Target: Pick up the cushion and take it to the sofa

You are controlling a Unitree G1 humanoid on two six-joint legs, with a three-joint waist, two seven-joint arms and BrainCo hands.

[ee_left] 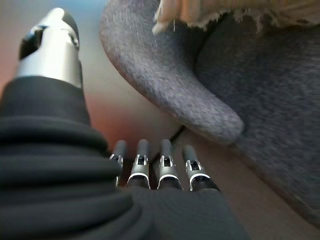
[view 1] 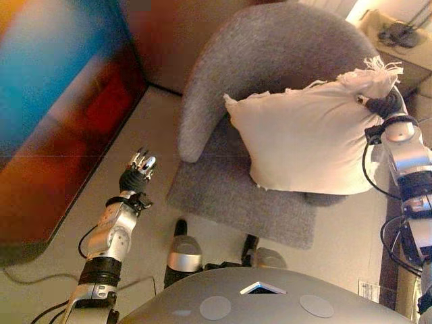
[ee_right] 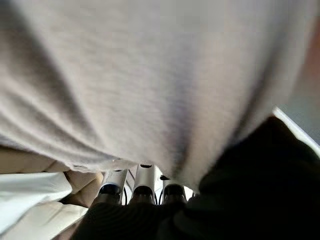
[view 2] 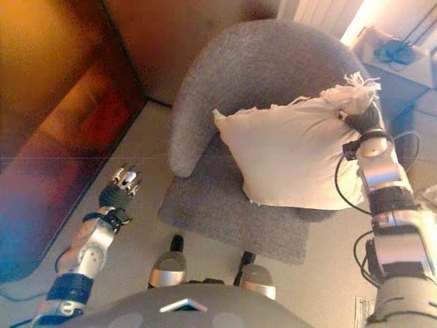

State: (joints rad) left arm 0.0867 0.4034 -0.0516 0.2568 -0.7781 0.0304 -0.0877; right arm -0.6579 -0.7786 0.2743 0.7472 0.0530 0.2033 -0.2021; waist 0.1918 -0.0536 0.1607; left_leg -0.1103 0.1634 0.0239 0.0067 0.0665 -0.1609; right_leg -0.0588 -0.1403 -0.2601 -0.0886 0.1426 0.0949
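A cream cushion [view 1: 304,138] with a frayed fringe stands tilted over the seat of a grey armchair [view 1: 270,47], leaning toward its right side. My right hand [view 1: 383,104] is at the cushion's top right corner, where the cloth is bunched in its curled fingers. In the right wrist view the cushion's cloth [ee_right: 150,75] drapes over the fingers [ee_right: 144,185]. My left hand [view 1: 138,172] hovers over the floor left of the chair, fingers straight, holding nothing. The left wrist view shows its fingers [ee_left: 167,167] pointing at the chair's arm [ee_left: 165,65].
A dark reddish wooden panel [view 1: 61,135] runs along the left. A light side table [view 1: 398,40] with a dark object on it stands at the back right behind the chair. Beige floor [view 1: 135,121] lies between the panel and the chair.
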